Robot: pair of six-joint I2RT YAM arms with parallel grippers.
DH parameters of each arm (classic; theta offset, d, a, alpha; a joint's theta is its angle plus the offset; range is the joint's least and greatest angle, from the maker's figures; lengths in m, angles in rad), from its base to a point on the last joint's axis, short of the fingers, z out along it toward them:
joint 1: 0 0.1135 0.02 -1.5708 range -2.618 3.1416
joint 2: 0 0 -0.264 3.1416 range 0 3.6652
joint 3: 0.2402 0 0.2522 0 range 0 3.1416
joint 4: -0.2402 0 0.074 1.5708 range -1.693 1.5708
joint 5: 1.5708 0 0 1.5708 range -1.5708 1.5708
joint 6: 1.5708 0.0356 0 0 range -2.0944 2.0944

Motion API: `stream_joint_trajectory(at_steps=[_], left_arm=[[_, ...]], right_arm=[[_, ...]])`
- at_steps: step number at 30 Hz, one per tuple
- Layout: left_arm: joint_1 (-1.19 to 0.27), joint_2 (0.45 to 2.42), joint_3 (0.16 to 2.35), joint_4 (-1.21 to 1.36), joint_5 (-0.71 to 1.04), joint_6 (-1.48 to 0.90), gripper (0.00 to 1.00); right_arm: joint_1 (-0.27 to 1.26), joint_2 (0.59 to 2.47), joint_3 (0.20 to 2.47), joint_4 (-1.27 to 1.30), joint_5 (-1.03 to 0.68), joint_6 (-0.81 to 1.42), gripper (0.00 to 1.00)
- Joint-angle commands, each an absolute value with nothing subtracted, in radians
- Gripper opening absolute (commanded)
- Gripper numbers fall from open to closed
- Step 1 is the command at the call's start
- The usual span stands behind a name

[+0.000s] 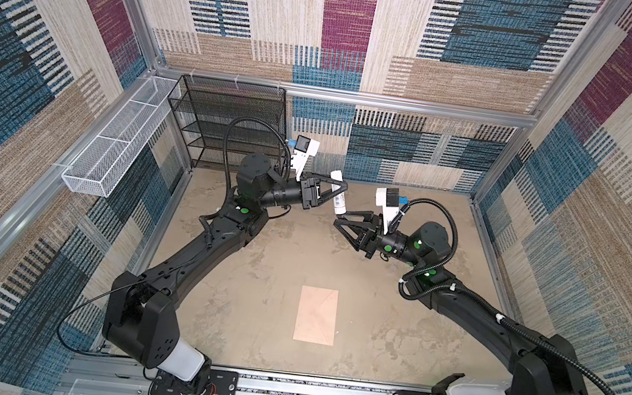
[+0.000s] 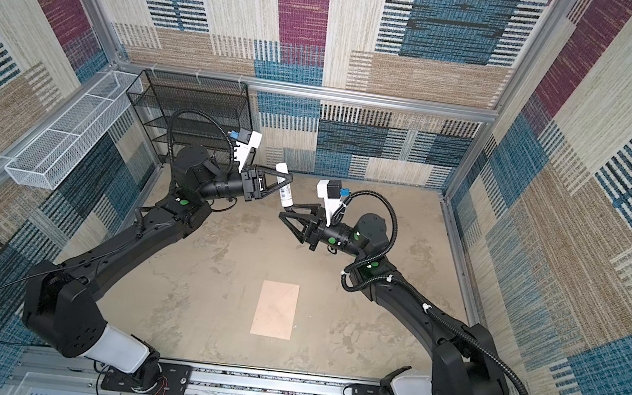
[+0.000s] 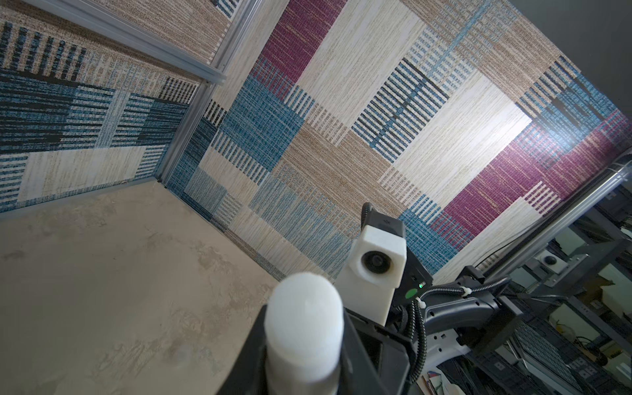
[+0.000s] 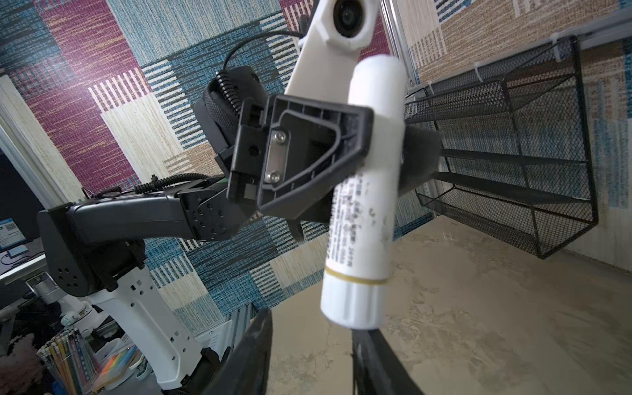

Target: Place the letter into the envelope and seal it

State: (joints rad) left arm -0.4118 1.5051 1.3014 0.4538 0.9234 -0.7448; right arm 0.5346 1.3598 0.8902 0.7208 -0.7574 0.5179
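Only the top views show the envelope (image 1: 316, 315) (image 2: 274, 309). It lies flat on the table (image 1: 252, 282) near the front, well apart from both arms. Both arms reach up and in toward the middle, near the back. The left fingers (image 1: 338, 192) squeeze a tilted white tube (image 4: 362, 222) above its middle. In the right wrist view the right fingers (image 1: 338, 219) stand apart, the tube's low end over the tip of the right-hand one. I cannot tell if they touch it.

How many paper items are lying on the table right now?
1: the envelope, flat on the table, centred toward the near edge. No letter shows; it may be inside.
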Motion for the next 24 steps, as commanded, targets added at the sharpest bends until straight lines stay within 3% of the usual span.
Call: stream_joint_trajectory(at_steps=[1,24], left_arm=[[-0.417,1.510,1.313,0.477,0.974,-0.755,0.00],[-0.430,1.522,1.324,0.466,1.001,-0.746,0.00]], right_arm=[[0.530,1.368,0.907,0.796,-0.778,0.556,0.40],[0.490,1.387,0.900,0.810,-0.768,0.635,0.54]])
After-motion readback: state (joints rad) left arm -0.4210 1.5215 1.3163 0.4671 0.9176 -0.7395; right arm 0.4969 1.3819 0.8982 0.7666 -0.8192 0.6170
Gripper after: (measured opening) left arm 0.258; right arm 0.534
